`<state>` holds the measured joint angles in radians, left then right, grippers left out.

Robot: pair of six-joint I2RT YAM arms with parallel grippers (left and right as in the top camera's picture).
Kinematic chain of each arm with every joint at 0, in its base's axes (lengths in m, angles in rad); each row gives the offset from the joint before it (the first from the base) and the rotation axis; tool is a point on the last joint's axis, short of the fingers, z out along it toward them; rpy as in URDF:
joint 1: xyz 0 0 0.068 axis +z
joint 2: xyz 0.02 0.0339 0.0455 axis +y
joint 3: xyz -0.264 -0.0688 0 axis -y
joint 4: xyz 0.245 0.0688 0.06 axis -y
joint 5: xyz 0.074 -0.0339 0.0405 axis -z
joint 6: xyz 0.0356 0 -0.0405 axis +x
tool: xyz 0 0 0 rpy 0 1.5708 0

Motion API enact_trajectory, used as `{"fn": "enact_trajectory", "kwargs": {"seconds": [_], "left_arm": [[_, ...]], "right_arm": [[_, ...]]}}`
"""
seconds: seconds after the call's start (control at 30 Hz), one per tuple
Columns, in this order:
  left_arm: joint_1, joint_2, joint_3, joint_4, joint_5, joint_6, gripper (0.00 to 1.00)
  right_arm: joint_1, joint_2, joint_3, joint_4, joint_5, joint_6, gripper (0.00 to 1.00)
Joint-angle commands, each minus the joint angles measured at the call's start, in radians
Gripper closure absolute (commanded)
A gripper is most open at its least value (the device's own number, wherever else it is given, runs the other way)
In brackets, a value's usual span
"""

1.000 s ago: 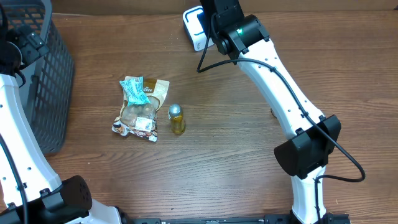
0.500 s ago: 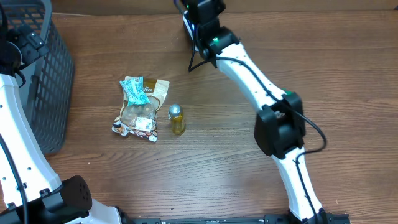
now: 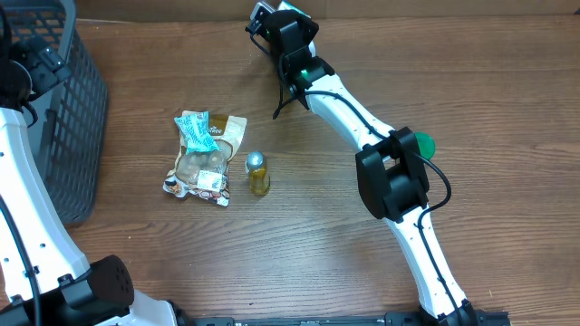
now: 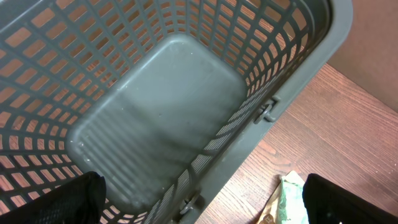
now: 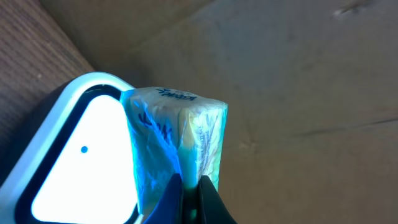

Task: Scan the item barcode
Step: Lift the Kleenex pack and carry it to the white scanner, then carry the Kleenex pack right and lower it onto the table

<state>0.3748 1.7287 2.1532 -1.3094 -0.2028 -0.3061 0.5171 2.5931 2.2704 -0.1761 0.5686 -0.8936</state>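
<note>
Wrapped packet (image 5: 177,140) pinched in right claw (image 5: 191,198), just beside glowing scanner (image 5: 68,168)

I see the overhead view evenly lit and sharp, soft shadows on the desk (image 3: 299,244). On my right wrist view the scanner (image 5: 74,162) glares white, tinting the packet (image 5: 168,130) cyan.

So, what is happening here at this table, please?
The right gripper is shut on a blue-green plastic packet and holds it next to the lit window of the barcode scanner at the far side of the table. The left gripper is open, holds nothing, and hangs above the grey basket. Some snack bags and a small bottle lie on the table.
</note>
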Motion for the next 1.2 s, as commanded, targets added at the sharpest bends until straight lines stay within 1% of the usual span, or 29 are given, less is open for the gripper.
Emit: {"fn": "enact_trajectory", "kwargs": {"seconds": [0.0,0.13,0.3,0.43,0.57,0.77,0.9,0.97,1.0,1.03,1.17], "left_arm": [[-0.002,0.005,0.009,0.004,-0.003,0.018,0.00],[-0.002,0.005,0.009,0.004,-0.002,0.018,0.00],[-0.002,0.005,0.009,0.004,-0.003,0.018,0.01],[-0.002,0.005,0.009,0.004,-0.003,0.018,0.00],[-0.002,0.005,0.009,0.004,-0.003,0.018,0.01],[-0.002,0.005,0.009,0.004,-0.003,0.018,0.00],[-0.002,0.005,0.009,0.004,-0.002,0.018,0.00],[-0.002,0.005,0.009,0.004,-0.003,0.018,0.00],[-0.002,0.005,0.009,0.004,-0.003,0.018,0.01],[-0.002,0.005,0.009,0.004,-0.003,0.018,0.01],[-0.002,0.005,0.009,0.004,-0.003,0.018,0.01]], "right_arm": [[-0.001,0.016,0.006,0.002,0.006,0.095,0.96],[-0.001,0.016,0.006,-0.022,0.005,0.116,0.96],[-0.004,0.016,0.006,-0.128,-0.028,0.117,0.96],[-0.008,0.016,0.007,-0.140,-0.030,0.123,0.96],[-0.008,-0.003,0.016,-0.124,0.035,0.188,0.96],[-0.007,-0.114,0.016,-0.153,0.032,0.274,0.96],[-0.007,-0.207,0.016,-0.266,0.032,0.406,0.96],[-0.010,-0.253,0.016,-0.373,0.029,0.515,0.96],[-0.015,-0.276,0.016,-0.453,0.018,0.583,0.96],[-0.017,-0.284,0.016,-0.489,0.009,0.610,0.96],[-0.040,-0.306,0.016,-0.792,-0.134,0.801,0.96]]}}
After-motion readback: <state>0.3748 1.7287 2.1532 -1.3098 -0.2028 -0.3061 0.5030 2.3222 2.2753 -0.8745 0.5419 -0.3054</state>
